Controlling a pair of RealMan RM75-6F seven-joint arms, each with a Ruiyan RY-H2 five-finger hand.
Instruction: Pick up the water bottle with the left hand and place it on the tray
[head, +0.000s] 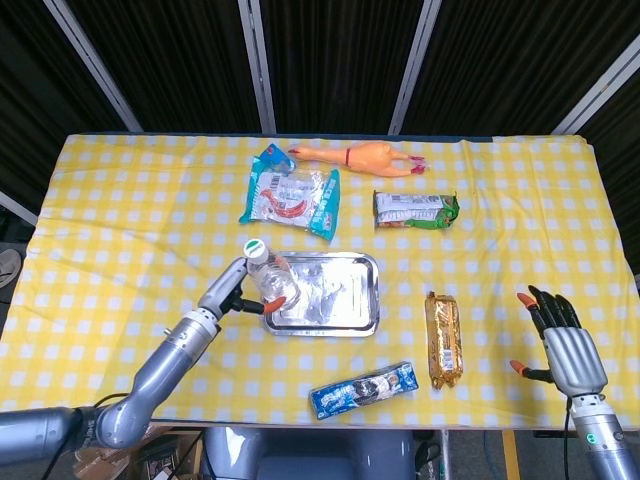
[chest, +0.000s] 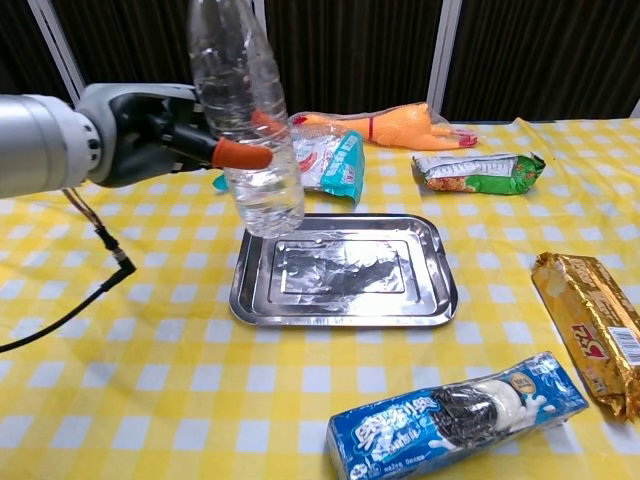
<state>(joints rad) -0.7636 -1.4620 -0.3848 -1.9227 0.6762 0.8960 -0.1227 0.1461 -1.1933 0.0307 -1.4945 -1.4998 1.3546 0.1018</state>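
Bright, even overhead light, dark backdrop behind. Glare on the tray (chest: 440, 290) and bottle (chest: 250, 120). Soft shadows on the tablecloth (head: 130, 200). Both views sharp, no obvious blur.
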